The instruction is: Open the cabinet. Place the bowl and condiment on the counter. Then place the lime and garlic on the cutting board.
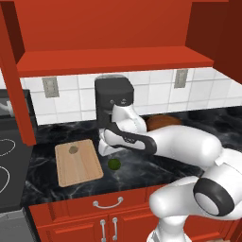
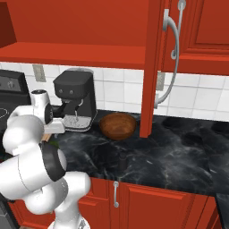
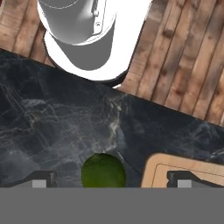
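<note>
1. Closest to your hand camera sits the lime [image 3: 103, 171], on the black desk [image 3: 52, 131] at 6 o'clock in that view, between the two dark tips of the jaws [image 3: 111, 179], which stand wide open with nothing in them.
2. You get a corner of the cutting board [image 3: 188, 168] at 4 o'clock in the hand view, just beside the lime but not touching it.
3. Your left base view gives the wider layout: the lime [image 1: 114, 164] lies on the desk at 3 o'clock from the cutting board [image 1: 78, 162], and the garlic [image 1: 73, 150] already rests on the board's far half.
4. You can see the bowl [image 1: 162, 122] there only in part, behind the arm, at 3 o'clock from the coffee machine [image 1: 113, 101].
5. Your right base view shows the bowl [image 2: 118, 125] whole, upright on the desk [image 2: 179, 152], between the coffee machine [image 2: 76, 100] and the open cabinet [image 2: 152, 67] door.
6. You also get the condiment [image 2: 122, 160] in that view, a small dark shaker standing near the desk's front edge, at 6 o'clock from the bowl.
</note>
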Motion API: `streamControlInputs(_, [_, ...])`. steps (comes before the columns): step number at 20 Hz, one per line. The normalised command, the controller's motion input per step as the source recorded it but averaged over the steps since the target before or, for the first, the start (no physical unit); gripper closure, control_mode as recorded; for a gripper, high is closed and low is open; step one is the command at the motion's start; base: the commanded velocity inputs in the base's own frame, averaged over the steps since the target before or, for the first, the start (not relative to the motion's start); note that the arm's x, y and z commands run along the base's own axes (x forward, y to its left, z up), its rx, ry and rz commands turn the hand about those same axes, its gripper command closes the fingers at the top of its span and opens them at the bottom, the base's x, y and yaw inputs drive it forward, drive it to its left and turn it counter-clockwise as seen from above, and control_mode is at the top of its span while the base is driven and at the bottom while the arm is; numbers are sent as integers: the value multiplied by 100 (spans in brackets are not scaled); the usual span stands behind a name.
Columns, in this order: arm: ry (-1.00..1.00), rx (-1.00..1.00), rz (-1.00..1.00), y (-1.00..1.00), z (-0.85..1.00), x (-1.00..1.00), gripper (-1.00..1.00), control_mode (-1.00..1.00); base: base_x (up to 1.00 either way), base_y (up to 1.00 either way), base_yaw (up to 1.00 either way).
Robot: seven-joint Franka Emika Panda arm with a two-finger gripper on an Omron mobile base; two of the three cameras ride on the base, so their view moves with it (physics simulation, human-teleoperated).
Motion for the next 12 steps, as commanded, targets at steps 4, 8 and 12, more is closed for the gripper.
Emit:
streamControlInputs(4, [-1,0,6,0,0,0,-100,-100,0,0,0])
streamControlInputs(8, [0,0,6,0,-1,0,-100,-100,0,0,0])
streamControlInputs(12, [0,0,10,0,-24,6,-100,-100,0,0,0])
